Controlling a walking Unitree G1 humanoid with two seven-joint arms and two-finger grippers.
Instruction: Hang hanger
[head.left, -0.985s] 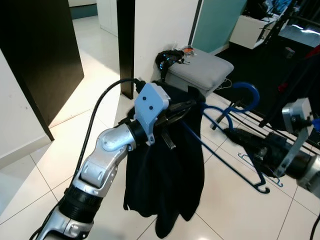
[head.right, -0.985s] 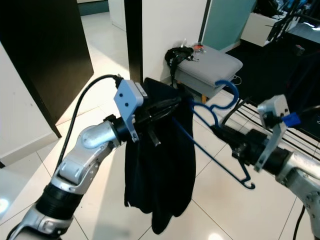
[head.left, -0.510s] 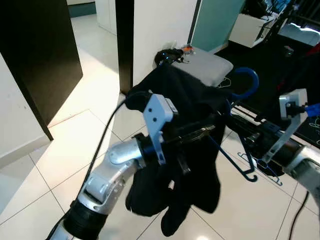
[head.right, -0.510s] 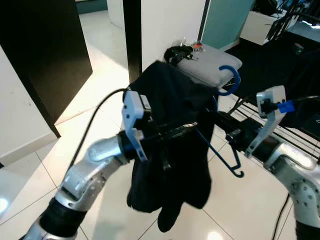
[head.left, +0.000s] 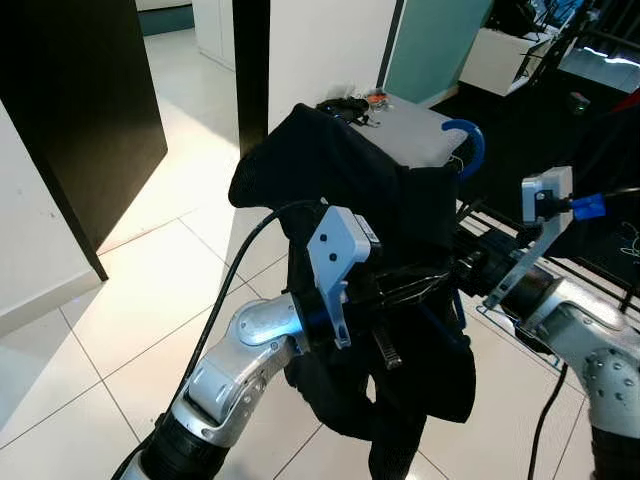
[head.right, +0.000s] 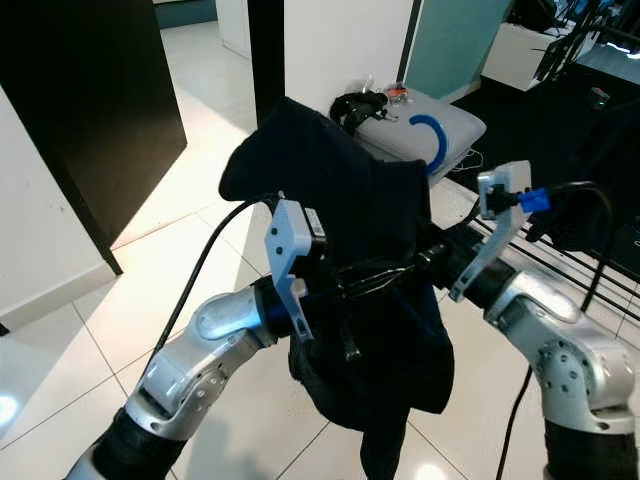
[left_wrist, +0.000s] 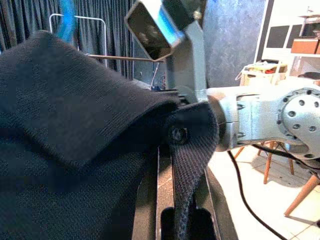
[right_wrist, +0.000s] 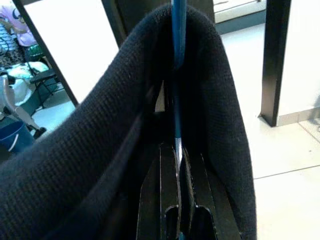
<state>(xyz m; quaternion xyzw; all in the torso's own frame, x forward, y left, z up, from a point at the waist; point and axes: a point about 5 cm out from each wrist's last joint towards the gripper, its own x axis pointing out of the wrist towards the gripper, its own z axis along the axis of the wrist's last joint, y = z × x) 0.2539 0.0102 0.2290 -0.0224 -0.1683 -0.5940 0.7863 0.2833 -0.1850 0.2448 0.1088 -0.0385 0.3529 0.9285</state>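
Compared with one second ago, both arms are now closer together and the black garment (head.left: 370, 250) is lifted over the blue hanger (head.right: 428, 135). Left gripper (left_wrist: 170, 150) pinches a fold of the garment. Right gripper (right_wrist: 177, 165) pinches the hanger's blue bar, under the cloth, above the white tile floor (head.left: 150, 290).

Glossy white tiled floor (head.left: 150, 290) is stretching out beneath everything. A grey cushioned stool (head.left: 420, 130) is standing on it beside the white wall, with a black tangle of cables (head.right: 360, 104) lying on its top.
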